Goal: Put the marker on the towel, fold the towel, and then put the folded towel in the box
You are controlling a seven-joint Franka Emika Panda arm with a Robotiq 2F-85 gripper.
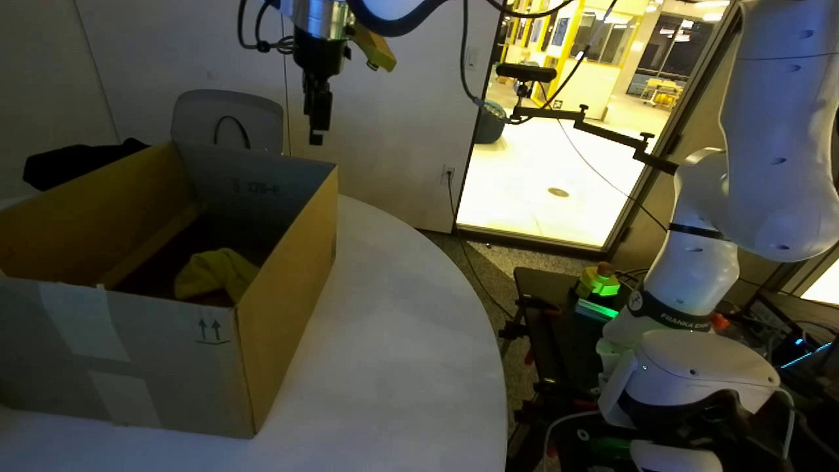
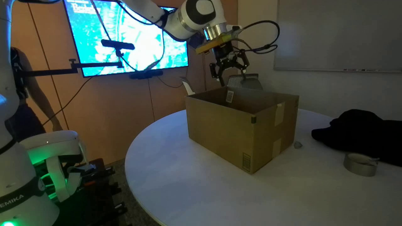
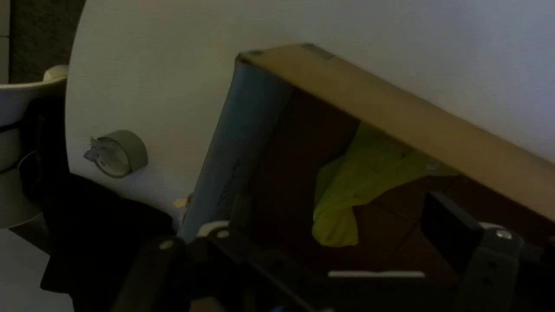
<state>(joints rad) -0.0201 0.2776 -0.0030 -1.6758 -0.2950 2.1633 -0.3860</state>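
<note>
The towel (image 1: 216,272) is a crumpled yellow-green cloth lying on the floor of the box (image 1: 170,367), near one long wall. In the wrist view the towel (image 3: 368,167) looks folded over on itself and partly passes behind the wall of the box (image 3: 399,112). The box (image 2: 220,131) hides the towel in an exterior view. The marker does not show in any view. My gripper (image 2: 233,80) is open and empty, with its fingers spread, above the box. It also shows in an exterior view (image 1: 316,136) and in the wrist view (image 3: 340,212).
The box stands on a round white table (image 2: 176,175). A grey tape roll (image 2: 360,164) and a black cloth (image 2: 361,135) lie beside it. A grey chair (image 1: 226,111) stands behind the table. A camera on a bracket (image 1: 524,72) juts out near the arm.
</note>
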